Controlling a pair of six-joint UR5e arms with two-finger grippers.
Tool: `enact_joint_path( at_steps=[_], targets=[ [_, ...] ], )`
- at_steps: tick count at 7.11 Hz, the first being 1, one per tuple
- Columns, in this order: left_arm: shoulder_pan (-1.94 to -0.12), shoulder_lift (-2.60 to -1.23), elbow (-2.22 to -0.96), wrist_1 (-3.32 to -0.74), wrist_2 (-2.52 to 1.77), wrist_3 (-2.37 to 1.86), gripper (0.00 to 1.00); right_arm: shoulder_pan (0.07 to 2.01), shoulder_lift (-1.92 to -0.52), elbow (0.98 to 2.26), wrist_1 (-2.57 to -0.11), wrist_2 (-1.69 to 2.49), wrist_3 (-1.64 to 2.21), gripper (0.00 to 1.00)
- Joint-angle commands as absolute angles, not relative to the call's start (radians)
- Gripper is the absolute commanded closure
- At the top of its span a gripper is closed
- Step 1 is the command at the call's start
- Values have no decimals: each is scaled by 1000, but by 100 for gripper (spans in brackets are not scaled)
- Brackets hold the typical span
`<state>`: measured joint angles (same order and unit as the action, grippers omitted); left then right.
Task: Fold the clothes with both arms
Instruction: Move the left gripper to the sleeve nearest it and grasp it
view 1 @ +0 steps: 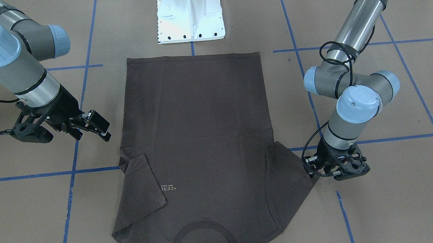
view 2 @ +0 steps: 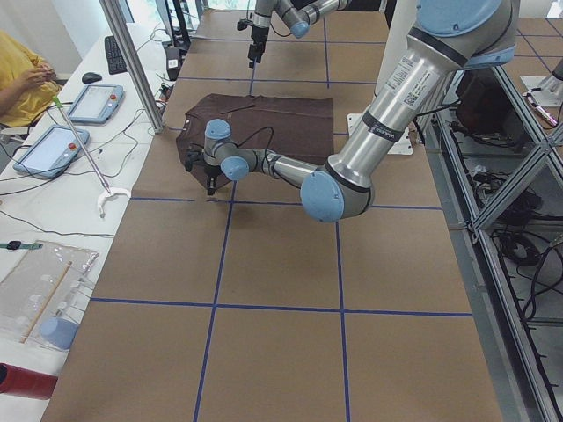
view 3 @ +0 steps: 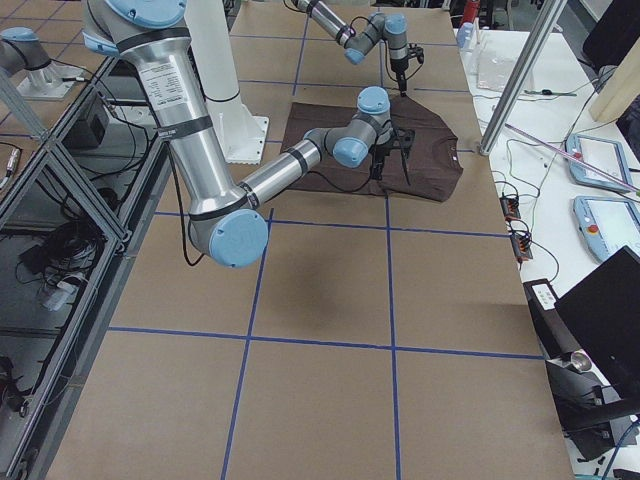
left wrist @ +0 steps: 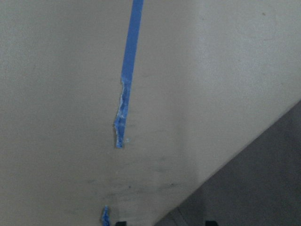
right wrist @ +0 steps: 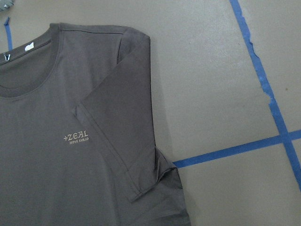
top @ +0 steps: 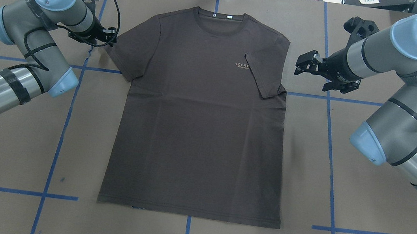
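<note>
The dark brown T-shirt (top: 199,124) lies flat on the brown table, face up, collar away from the robot; it also shows in the front view (view 1: 198,130). Its right-side sleeve (top: 264,80) is folded inward over the chest beside the pale lettering (right wrist: 77,138). The left-side sleeve (top: 124,59) lies spread out. My left gripper (top: 110,37) is low at that sleeve's outer edge (view 1: 311,166); its wrist view shows two fingertips apart (left wrist: 164,223) with the sleeve corner (left wrist: 263,188) beside them. My right gripper (top: 304,67) is open and empty, raised just outside the folded sleeve (view 1: 95,126).
The white base pedestal (view 1: 190,14) stands at the shirt's hem side. Blue tape lines (top: 330,148) grid the table. Beyond the collar end a metal post (view 2: 132,61), tablets (view 2: 97,101) and a seated person (view 2: 18,75) show at the operators' bench.
</note>
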<state>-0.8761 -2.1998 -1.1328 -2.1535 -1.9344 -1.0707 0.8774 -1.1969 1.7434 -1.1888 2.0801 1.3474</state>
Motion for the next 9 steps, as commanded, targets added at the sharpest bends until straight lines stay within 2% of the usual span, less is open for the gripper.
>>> enact_joint_path(
  at_steps=[1,4,5,6,7,9],
  targets=[
    [-873,-2209,-1121,-2154,-1934,-1069,45,877,-1198,1744,-1189,2079,1347,0],
    [-873,-2226,-1097,-2154,-1934,-1068,47,876,-1198,1743,-1189,2079,1347,0],
    [-873,-2226,-1095,-2154,-1934,-1068,58,876,-1198,1741,-1190,2079,1347,0],
    [-873,-2226,-1095,-2154,-1934,-1065,94,874,-1197,1735,-1189,2079,1347,0],
    [-873,-2232,-1095,-2154,-1936,-1062,100,874,-1197,1733,-1189,2079,1347,0],
    [-873,-2259,-1117,-2145,-1943,-1063,100,871,-1197,1726,-1189,2079,1347,0]
  ],
)
